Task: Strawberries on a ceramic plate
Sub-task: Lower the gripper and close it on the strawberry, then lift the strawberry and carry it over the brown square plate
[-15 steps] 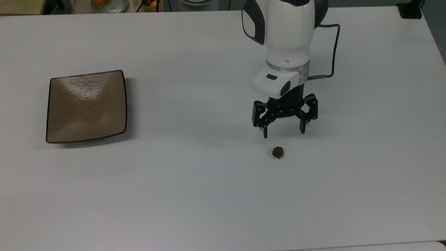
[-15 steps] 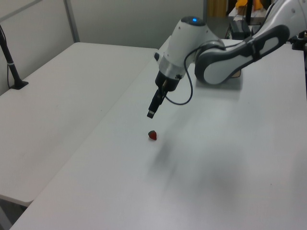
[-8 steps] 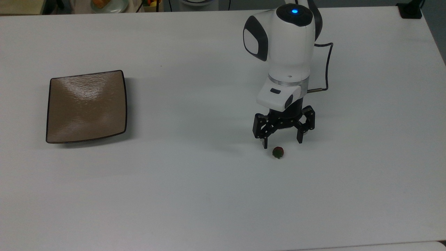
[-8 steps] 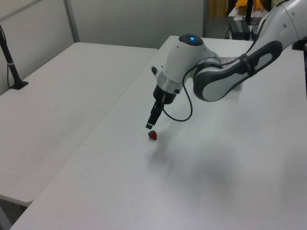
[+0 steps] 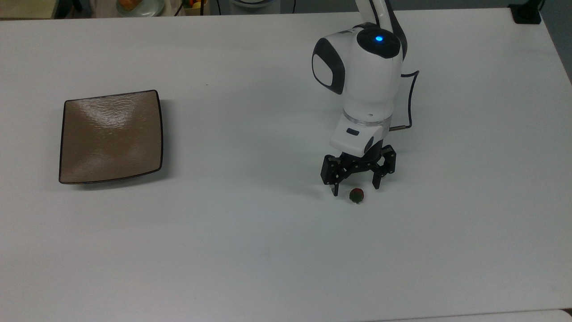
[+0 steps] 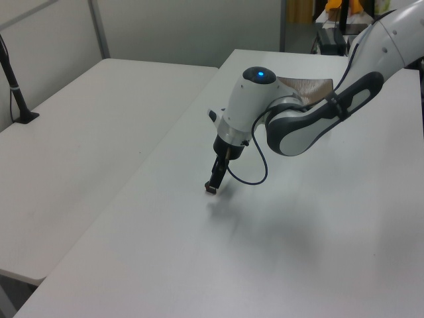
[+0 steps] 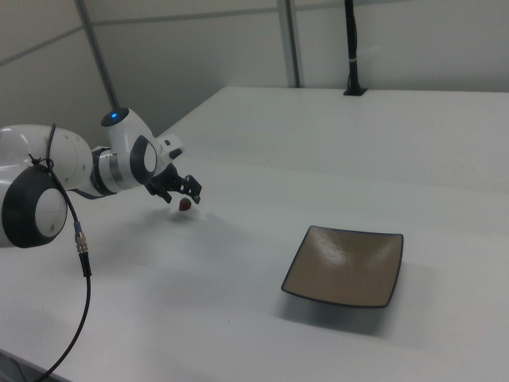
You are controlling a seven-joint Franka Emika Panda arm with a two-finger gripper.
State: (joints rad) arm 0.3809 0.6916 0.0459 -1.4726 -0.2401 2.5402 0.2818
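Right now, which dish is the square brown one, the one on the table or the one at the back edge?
The plate on the white table is the square one: glossy tan-brown with a thin dark rim. The dish at the top view's far edge is pale, round, holding orange food.

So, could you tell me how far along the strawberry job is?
Nothing is delivered: the ceramic plate sits bare. In hand: the open gripper is low around the strawberry, which lies on the table, not yet gripped. Closing, lifting, carrying and placing remain.
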